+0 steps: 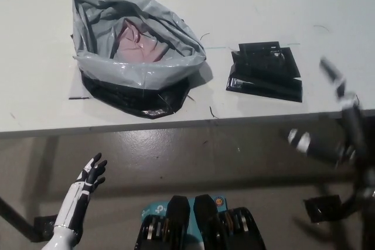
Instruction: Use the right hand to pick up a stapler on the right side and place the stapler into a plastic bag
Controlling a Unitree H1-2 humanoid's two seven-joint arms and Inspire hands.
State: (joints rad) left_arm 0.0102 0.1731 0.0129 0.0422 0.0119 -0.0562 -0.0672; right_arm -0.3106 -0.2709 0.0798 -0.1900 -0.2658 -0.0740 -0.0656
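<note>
Stapler (265, 71) first: we see it as a black, angular shape lying flat on the white surface (304, 4), on the right side and near the front edge. It is dark against itself, so we cannot make out its finer parts. Nothing touches it.

We find the black right hand (344, 126) at the right border of the view, low and to the right of the stapler and apart from it. It is smeared by blur. One of its fingers (333, 74) reaches up over the front edge of the surface, and another part with a pale band points left, below that edge. The fingers stand well apart from each other and we see nothing between them, so we read the hand as spread and empty, though the blur leaves the details soft.

To the left of the stapler, with a bare strip of surface between them, sits the plastic bag (140, 69). It is grey with a black underside, crumpled, with its mouth gaping upward. We can see something pale pink inside.

The white left hand (89, 181) rests at the lower left, in front of the surface and over the floor, with its fingers fanned out and touching nothing.
</note>
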